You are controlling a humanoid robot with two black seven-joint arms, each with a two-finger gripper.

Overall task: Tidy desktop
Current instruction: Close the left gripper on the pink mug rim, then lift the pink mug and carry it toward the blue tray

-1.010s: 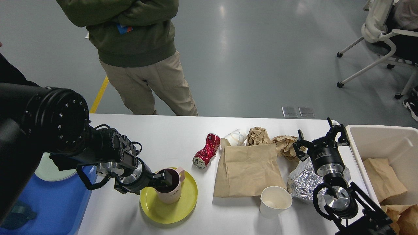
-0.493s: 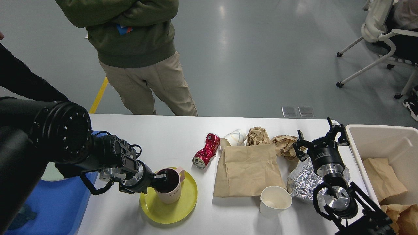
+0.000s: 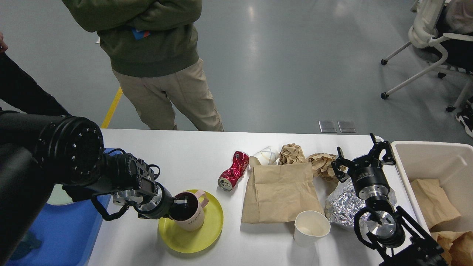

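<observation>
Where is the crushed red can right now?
In the head view, the crushed red metal can lies on the white desktop near centre, between the yellow plate and flat brown paper bag.

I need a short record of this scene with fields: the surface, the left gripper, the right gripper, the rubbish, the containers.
surface: white desktop
left gripper: at the rim of the pink mug on the yellow plate
right gripper: open, above crumpled foil
rubbish: crushed red can, brown paper bag, paper cup
containers: blue tray left, beige bin right
</observation>
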